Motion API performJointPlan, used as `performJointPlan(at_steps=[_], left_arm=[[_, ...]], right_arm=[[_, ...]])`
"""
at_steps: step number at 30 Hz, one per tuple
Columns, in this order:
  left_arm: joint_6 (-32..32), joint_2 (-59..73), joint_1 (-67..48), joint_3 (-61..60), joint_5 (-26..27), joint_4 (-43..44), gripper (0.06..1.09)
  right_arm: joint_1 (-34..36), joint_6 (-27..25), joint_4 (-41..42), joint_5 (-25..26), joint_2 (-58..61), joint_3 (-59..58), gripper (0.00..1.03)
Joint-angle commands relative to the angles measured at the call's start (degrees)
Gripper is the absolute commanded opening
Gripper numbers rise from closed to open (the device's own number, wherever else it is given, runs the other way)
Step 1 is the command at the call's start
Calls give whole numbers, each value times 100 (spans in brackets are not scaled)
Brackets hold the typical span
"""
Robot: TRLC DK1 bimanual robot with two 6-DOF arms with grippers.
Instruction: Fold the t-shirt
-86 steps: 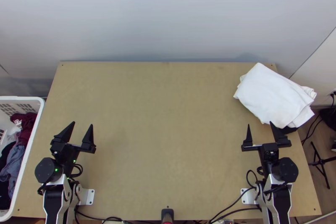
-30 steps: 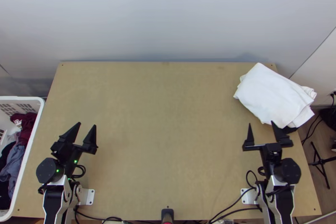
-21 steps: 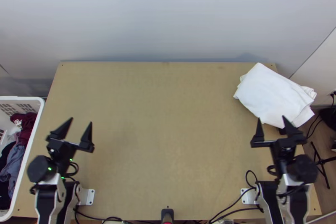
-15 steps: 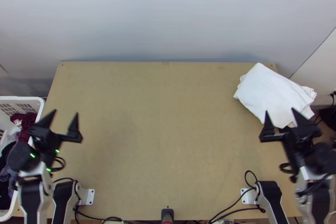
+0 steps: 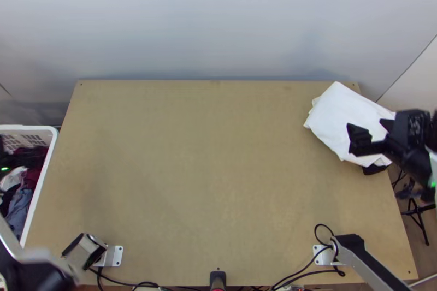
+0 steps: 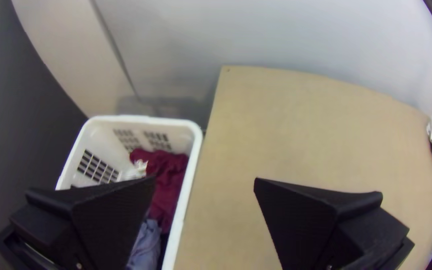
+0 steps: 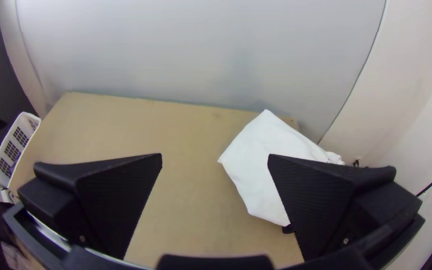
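Note:
At the top view's left edge, the left gripper [image 5: 5,155] is partly cut off over the laundry basket; in the left wrist view this gripper [image 6: 204,178] has its fingers wide apart, nothing between them. A white cloth [image 5: 349,116], folded into a thick pad, lies at the table's far right corner and overhangs the right edge. Above its near right part is the right gripper [image 5: 366,125], raised and open. From the right wrist, this gripper [image 7: 215,155] holds nothing, and one finger hides part of the white cloth [image 7: 261,170]. Which garment is the t-shirt, I cannot tell.
The white basket [image 5: 46,171] stands against the table's left side, with maroon cloth [image 6: 168,175] and blue-grey cloth [image 6: 146,245] bunched inside. Something black [image 5: 375,169] sits under the white cloth's near corner. Cables run along the table's near edge.
Both arms have swung outward and apart: the left gripper leftward off the table to above the basket, the right one rightward and up the picture over the white cloth. The cloth lies as before.

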State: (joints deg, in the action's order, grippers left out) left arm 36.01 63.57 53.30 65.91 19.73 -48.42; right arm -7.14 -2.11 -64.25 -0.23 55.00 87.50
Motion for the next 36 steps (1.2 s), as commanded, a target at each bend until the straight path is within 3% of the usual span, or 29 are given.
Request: performJointPlan(at_steps=[1,9,18,26,32,36], left_arm=[[1084,1834,1754,774,-74,-519,102],[1681,3144,2273,827,-760,-387,102],[1382,4550,2255,1759,-1041,-370,102],[1172,5174,2202,1688,-1155,-97,99],[987,5244,2158,1179,-1155,483,88],[732,5306,2123,941,-1155,1010,69]], right_arm=[[-341,299,-958,-3,925,979,98],[-1114,299,-1143,-3,1399,1137,98],[-1545,299,-1160,-3,2023,1682,98],[-1774,334,-1160,-3,2419,2148,98],[-1782,369,-1160,-3,2454,2148,98],[-1774,369,-1160,-3,2471,2148,98]])
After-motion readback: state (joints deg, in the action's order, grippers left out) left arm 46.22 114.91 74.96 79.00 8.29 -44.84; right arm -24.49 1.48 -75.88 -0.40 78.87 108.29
